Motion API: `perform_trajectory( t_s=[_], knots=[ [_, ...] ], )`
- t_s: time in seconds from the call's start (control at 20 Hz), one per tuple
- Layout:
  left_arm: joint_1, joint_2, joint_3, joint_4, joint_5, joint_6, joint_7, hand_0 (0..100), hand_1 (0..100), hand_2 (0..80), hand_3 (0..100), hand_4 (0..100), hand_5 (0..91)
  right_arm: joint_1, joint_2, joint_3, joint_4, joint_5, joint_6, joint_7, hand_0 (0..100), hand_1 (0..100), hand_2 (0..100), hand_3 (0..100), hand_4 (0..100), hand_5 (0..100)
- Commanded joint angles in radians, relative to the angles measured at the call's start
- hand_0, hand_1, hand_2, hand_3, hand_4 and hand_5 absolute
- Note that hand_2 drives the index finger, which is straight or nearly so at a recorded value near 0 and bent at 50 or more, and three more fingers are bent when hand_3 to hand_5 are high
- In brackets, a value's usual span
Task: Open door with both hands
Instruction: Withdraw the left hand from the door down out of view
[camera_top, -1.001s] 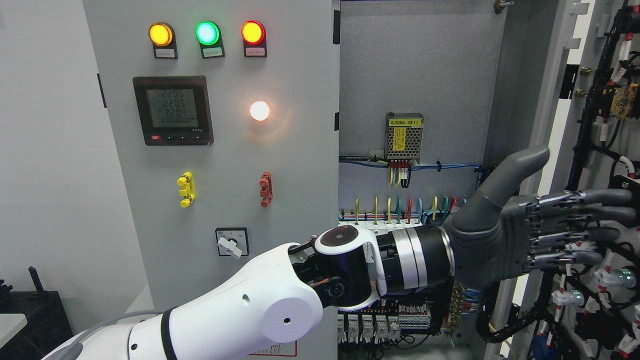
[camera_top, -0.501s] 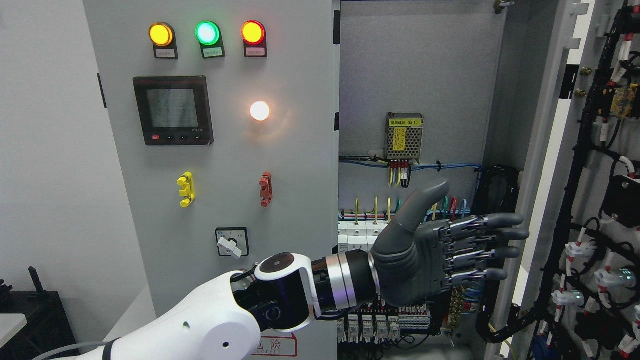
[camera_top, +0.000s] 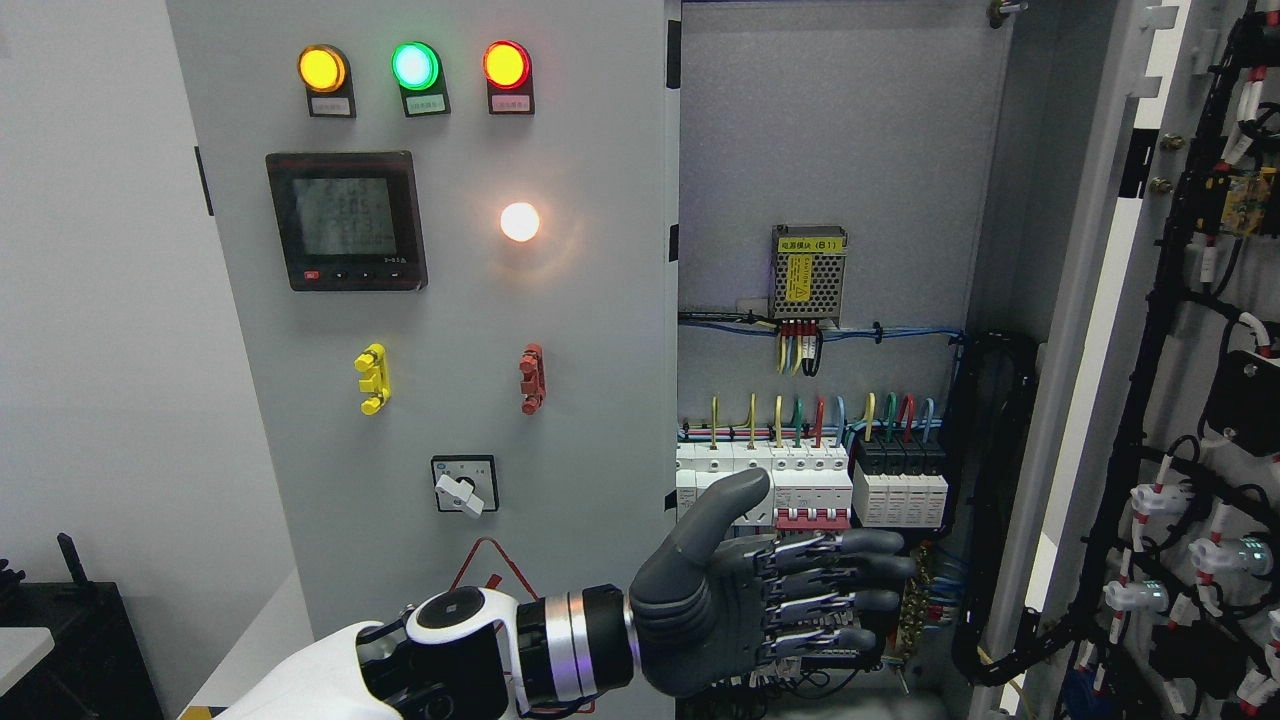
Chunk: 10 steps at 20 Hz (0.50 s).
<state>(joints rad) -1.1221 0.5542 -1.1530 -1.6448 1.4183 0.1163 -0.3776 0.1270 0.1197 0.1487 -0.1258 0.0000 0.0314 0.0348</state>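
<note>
Left hand (camera_top: 760, 600) low centre, fingers extended flat, thumb up, holding nothing. Beyond it, breaker row (camera_top: 810, 480) inside cabinet. Right door (camera_top: 1190, 350) stands swung wide at far right: stiff hinged steel, wiring-laden; best pushed at its bare edge.

Hidden, cropped, unreadable

The left hand (camera_top: 745, 600) covers the lower breakers (camera_top: 800, 490); the open door (camera_top: 1190, 400) runs off the right edge; the meter (camera_top: 346, 221) digits are blurred; labels (camera_top: 420, 102) under the lamps are too small to read.
</note>
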Motion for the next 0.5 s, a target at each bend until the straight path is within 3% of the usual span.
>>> perform_trajectory(
  t_s=[0.0, 0.45],
  knots=[
    [0.145, 0.223, 0.001, -0.107, -0.079, -0.006, -0.023, 0, 0, 0.0, 0, 4, 0.0, -0.001, -0.002, 0.000, 0.000, -0.009, -0.001, 0.001, 0, 0, 0, 0, 0, 0],
    [0.327, 0.286, 0.003, -0.110, -0.203, -0.020, -0.034, 0, 0, 0.0, 0, 4, 0.0, -0.001, 0.000, 0.000, 0.000, -0.009, -0.001, 0.000, 0, 0, 0, 0, 0, 0]
  ],
)
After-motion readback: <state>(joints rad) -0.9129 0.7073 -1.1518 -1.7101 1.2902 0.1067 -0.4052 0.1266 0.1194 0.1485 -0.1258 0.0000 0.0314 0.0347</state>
